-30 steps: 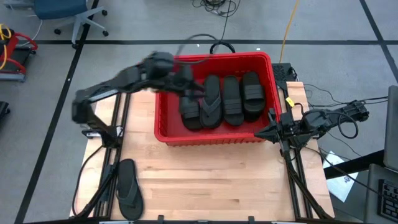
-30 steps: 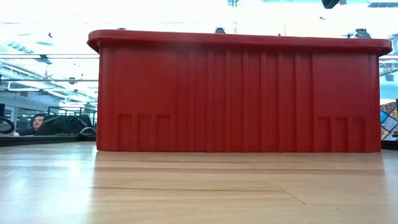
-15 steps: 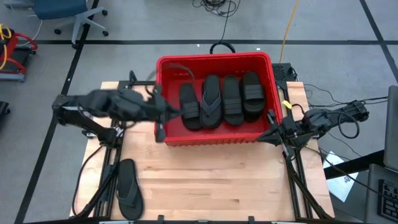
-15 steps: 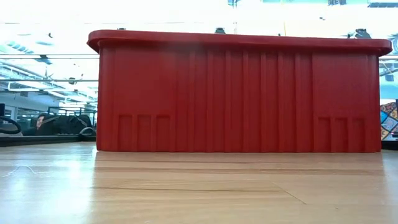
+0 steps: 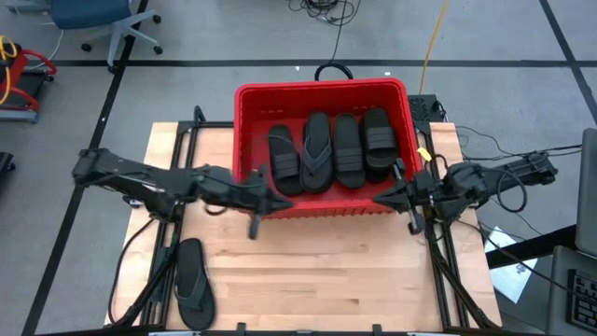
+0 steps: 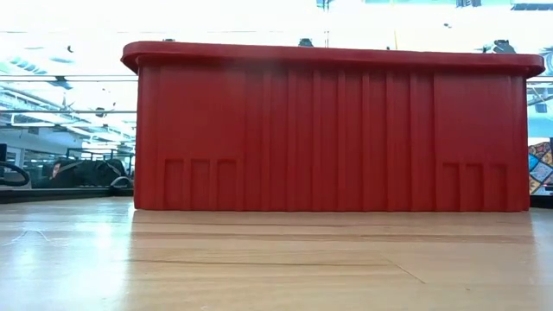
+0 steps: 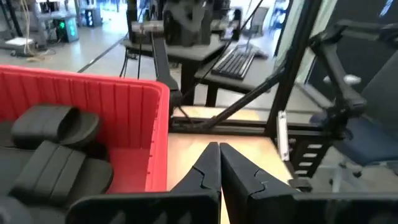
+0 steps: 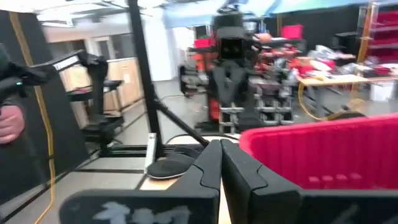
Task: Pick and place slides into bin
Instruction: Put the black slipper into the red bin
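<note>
The red bin (image 5: 322, 91) stands at the table's far middle; its near wall (image 6: 328, 130) fills the low view. Several black slides (image 5: 331, 149) lie side by side on its floor, two of them (image 7: 56, 149) showing in the left wrist view. One black flip-flop (image 5: 191, 280) lies flat on the table near the near-left corner, and its shape (image 8: 168, 167) shows low in the right wrist view. My left gripper (image 5: 280, 205) (image 7: 219, 152) is shut and empty, just outside the bin's near-left corner. My right gripper (image 5: 378, 199) (image 8: 221, 149) is shut and empty at the bin's near-right corner.
Bare wooden tabletop (image 5: 326, 271) stretches between the bin's near wall and the near edge. Black frame rails (image 5: 448, 271) run along both table sides. Cables (image 5: 322, 14) and an office chair (image 5: 103, 19) are on the floor beyond the table.
My left gripper has drawn back from above the slides in the bin, going toward the table's left edge over the bin's left wall, then toward the near edge and down to the bin's near-left corner. My right gripper has edged a little toward the table's left.
</note>
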